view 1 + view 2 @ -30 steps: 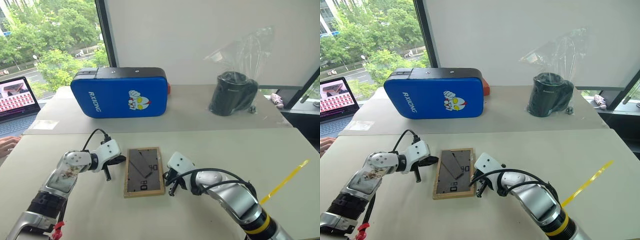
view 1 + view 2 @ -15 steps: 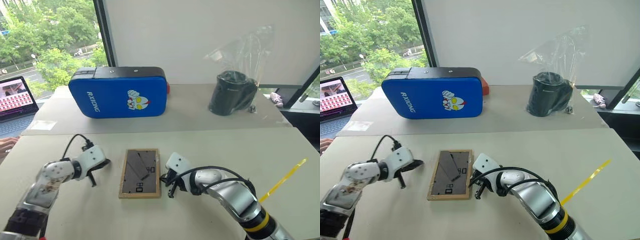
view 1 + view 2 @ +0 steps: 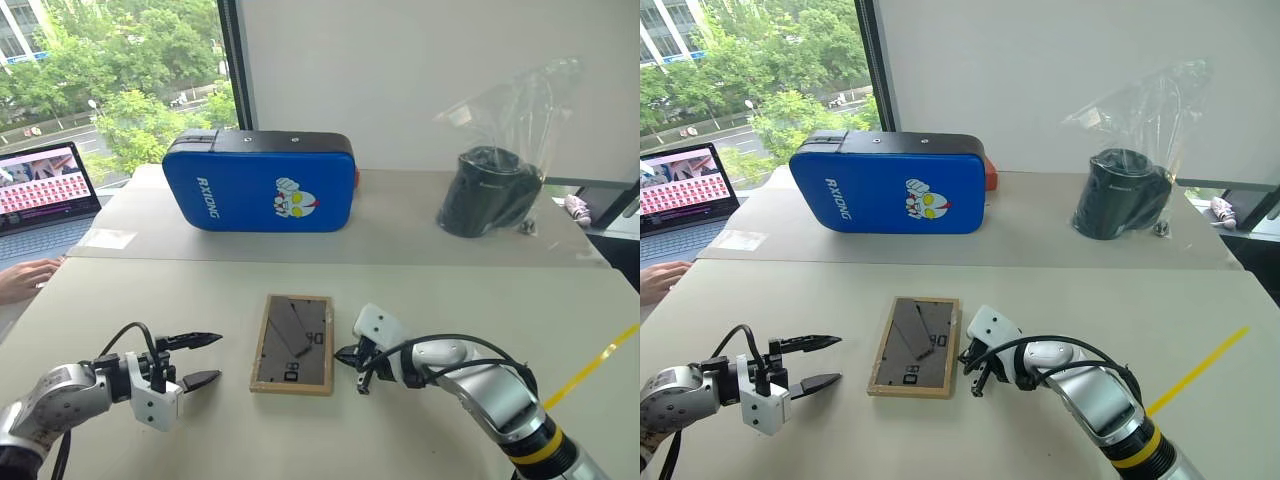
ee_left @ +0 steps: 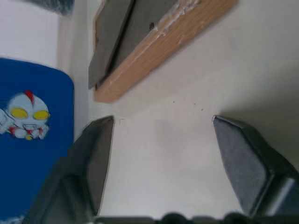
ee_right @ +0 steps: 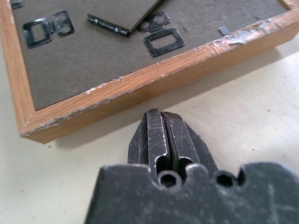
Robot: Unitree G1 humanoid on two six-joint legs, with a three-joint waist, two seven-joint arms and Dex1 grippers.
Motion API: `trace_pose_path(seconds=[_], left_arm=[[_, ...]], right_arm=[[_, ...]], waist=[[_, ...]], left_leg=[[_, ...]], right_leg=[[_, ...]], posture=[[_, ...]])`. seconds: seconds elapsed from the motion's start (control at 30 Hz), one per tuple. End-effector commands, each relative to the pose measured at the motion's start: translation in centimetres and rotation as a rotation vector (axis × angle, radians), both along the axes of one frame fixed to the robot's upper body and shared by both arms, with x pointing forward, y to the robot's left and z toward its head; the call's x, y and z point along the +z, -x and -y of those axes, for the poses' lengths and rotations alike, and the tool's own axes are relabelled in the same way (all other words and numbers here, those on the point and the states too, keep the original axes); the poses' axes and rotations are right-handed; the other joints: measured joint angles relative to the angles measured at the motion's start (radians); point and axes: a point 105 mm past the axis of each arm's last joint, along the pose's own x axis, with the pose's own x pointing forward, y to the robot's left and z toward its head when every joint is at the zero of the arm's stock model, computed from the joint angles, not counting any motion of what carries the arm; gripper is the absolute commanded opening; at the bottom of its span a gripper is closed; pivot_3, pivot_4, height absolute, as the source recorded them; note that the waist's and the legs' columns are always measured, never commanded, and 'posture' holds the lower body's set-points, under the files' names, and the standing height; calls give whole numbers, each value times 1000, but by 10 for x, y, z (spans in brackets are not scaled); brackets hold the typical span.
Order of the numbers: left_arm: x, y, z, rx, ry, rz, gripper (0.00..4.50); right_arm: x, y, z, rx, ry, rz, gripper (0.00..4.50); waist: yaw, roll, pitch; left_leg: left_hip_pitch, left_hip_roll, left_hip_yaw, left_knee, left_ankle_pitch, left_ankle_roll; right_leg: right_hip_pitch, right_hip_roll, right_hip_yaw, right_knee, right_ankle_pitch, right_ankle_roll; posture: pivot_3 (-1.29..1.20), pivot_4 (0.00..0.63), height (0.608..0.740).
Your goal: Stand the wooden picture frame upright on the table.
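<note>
The wooden picture frame (image 3: 293,343) lies flat on the beige table (image 3: 450,290), dark grey back up, with its fold-out stand slightly raised. My left gripper (image 3: 205,360) is open, low over the table to the frame's left and a short way from it. Seen from the left wrist, its fingers (image 4: 98,158) stand wide apart, with the frame's corner (image 4: 154,42) beyond them. My right gripper (image 3: 347,355) is shut with nothing in it, tip close to the frame's right edge. The right wrist view shows that tip (image 5: 159,116) just short of the wooden rim (image 5: 140,84).
A large blue padded case (image 3: 262,187) stands at the back of the table. A black object in a clear plastic bag (image 3: 490,190) is at the back right. A laptop (image 3: 40,185) and a person's hand (image 3: 25,280) are at the left edge. A yellow strip (image 3: 590,365) is on the right.
My left gripper has drawn back leftward from the frame, rolled over and opened. The right gripper has stayed shut beside the frame's right edge. The head view has shifted.
</note>
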Motion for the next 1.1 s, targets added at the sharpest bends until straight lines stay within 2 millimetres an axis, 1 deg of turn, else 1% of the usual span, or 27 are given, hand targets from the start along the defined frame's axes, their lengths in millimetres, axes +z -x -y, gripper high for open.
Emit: trace_pose_path(seconds=[0.03, 0.23, 0.37, 0.47, 0.53, 0.63, 0.67, 0.7, 0.8, 0.87, 0.9, 0.93, 1.0, 1.07, 1.1], left_arm=[[-21, 3, 13, -95, -31, -16, 4432], [-41, -5, 49, -243, -28, -32, 4432], [-42, -11, 68, -301, 1, -14, 4432], [-41, -13, 77, -324, 32, -8, 4432], [-39, -13, 77, -333, 40, 1, 4432], [-41, -11, 73, -336, 36, -15, 4432], [-43, -9, 70, -335, 29, -32, 3891], [-45, -8, 68, -337, 18, -41, 3671], [-45, -7, 67, -336, 24, -38, 2586], [-45, -7, 67, -337, 24, -33, 1802], [-46, -6, 66, -337, 21, -32, 1499], [-47, -6, 66, -335, 20, -29, 1329], [-48, -5, 65, -329, 22, -25, 1224], [-49, -4, 66, -326, 25, -20, 1192], [-49, -4, 66, -318, 35, -9, 1184]], right_arm=[[-11, 13, -4, 32, 19, -86, 0], [-15, 19, -11, 41, 21, -129, 0], [-13, 17, -17, 46, 25, -130, 0], [-13, 14, -19, 34, 27, -128, 0], [-13, 13, -19, 22, 25, -126, 0], [-13, 12, -17, 4, 17, -127, 0], [-13, 11, -16, -4, 19, -127, 0], [-13, 11, -14, -10, 19, -126, 0], [-13, 8, -10, -29, 24, -115, 0], [-11, 3, -3, -53, 27, -104, 0], [-7, -3, 6, -85, 34, -87, 0], [-4, -10, 14, -112, 41, -69, 0], [7, -26, 30, -161, 55, -22, 0], [17, -35, 34, -163, 54, 15, 0], [28, -40, 30, -142, 32, 40, 0]], waist=[[1, 1, -1], [16, 7, -11], [19, 11, -17], [20, 13, -20], [20, 13, -21], [17, 13, -21], [15, 13, -21], [12, 13, -21], [5, 13, -21], [4, 13, -21], [4, 13, -21], [6, 13, -21], [8, 12, -21], [9, 12, -20], [9, 12, -20]], left_leg=[[0, 0, 0, 0, 0, 0], [1, -1, 0, 0, 0, 0], [2, -1, 0, 0, 0, 0], [2, -1, 0, 0, 0, 0], [2, -1, 0, 0, 0, 0], [2, -1, 0, 0, 0, 0], [2, -1, 0, 0, 0, 0], [2, -1, 0, 0, 0, 0], [2, -1, 0, 0, 0, 0], [2, -1, 0, -1, 0, 0], [2, -1, 0, 0, 0, 0], [1, -1, 0, 0, 0, 0], [1, -2, 0, 0, 0, 0], [1, -2, 0, 0, 0, 0], [1, -2, 0, 0, 0, 0]], right_leg=[[0, 0, 0, 0, 0, 0], [2, -1, 0, 0, 0, 1], [3, -1, 0, 0, -1, 3], [3, -1, 0, 0, -1, 3], [3, -1, 0, 0, -1, 3], [3, -1, 0, 1, -1, 3], [3, -1, 0, 1, -1, 4], [2, -1, 0, 1, -1, 4], [2, -1, 0, 1, -2, 4], [2, -1, 0, 1, -2, 4], [2, -1, 0, 1, -2, 4], [2, -1, 0, 1, -2, 4], [2, -1, 0, 1, -2, 4], [2, -1, 0, 1, -2, 4], [2, -1, 0, 1, -2, 4]], posture=[[0, 150, 740], [0, 150, 740], [0, 150, 740], [0, 150, 740], [0, 150, 740], [0, 150, 740], [0, 150, 740], [0, 150, 740], [0, 150, 740], [0, 150, 740], [0, 150, 740], [0, 150, 740], [0, 150, 740], [0, 150, 740], [0, 150, 740]])
